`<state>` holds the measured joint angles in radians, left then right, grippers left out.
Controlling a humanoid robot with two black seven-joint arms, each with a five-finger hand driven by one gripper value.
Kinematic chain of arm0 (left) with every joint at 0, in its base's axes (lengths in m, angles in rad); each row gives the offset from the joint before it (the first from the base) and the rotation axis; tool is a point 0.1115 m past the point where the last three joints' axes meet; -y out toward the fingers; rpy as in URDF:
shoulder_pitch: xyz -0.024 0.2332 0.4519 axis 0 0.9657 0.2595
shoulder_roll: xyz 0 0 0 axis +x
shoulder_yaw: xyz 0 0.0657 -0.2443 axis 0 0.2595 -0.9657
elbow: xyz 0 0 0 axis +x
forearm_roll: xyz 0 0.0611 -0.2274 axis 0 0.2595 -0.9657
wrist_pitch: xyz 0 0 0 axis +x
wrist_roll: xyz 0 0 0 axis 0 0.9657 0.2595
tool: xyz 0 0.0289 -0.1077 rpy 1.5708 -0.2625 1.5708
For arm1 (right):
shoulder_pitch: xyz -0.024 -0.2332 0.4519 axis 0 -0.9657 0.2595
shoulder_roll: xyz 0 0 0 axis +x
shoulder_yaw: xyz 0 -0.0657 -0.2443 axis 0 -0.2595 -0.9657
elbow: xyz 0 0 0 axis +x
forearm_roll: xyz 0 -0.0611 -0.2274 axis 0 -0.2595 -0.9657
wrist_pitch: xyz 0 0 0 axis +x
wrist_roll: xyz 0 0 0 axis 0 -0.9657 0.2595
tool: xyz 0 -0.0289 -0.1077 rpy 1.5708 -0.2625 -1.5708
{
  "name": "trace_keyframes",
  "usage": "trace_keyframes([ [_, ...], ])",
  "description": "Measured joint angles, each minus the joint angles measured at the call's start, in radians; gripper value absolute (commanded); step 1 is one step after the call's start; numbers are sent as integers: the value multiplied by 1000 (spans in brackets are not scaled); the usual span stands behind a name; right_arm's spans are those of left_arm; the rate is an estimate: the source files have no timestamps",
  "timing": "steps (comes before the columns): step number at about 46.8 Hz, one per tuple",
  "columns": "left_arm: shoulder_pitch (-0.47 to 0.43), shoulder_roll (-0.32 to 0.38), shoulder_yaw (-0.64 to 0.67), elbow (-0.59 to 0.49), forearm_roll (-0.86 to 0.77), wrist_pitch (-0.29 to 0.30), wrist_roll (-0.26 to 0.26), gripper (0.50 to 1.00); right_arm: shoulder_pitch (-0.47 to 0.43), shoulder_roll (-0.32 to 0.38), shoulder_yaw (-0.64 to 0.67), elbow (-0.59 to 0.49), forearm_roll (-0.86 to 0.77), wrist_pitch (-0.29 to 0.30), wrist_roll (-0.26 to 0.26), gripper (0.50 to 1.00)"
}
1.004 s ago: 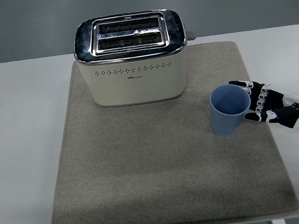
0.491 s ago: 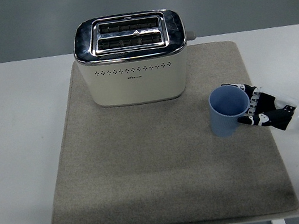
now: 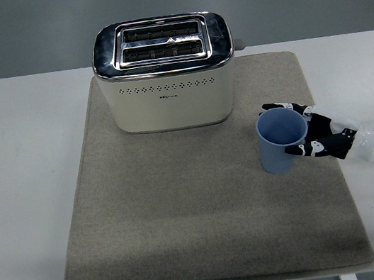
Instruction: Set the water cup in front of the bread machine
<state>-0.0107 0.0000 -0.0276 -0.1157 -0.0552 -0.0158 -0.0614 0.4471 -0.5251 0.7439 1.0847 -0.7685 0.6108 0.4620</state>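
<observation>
A blue water cup (image 3: 281, 141) stands upright on the grey mat (image 3: 183, 205), to the right of and a little nearer than the cream toaster (image 3: 166, 73) at the mat's far side. My right hand (image 3: 310, 135) comes in from the right edge and its fingers are curled around the cup's right side, thumb in front, fingers behind. The left arm is out of view.
The mat covers most of the white table (image 3: 13, 176). A wide stretch of bare mat lies in front of the toaster, left of the cup. The toaster's cord end (image 3: 238, 46) shows behind its right side.
My right hand has moved left, further around the cup. The cup has shifted slightly to the left on the mat.
</observation>
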Motion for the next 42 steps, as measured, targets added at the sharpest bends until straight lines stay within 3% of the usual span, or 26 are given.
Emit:
trace_keyframes([
  [27,0,0,0,0,0,0,0,1000,2,22,-11,0,0,0,0,913],
  [42,0,0,0,0,0,0,0,1000,-1,22,-12,0,0,0,0,770],
])
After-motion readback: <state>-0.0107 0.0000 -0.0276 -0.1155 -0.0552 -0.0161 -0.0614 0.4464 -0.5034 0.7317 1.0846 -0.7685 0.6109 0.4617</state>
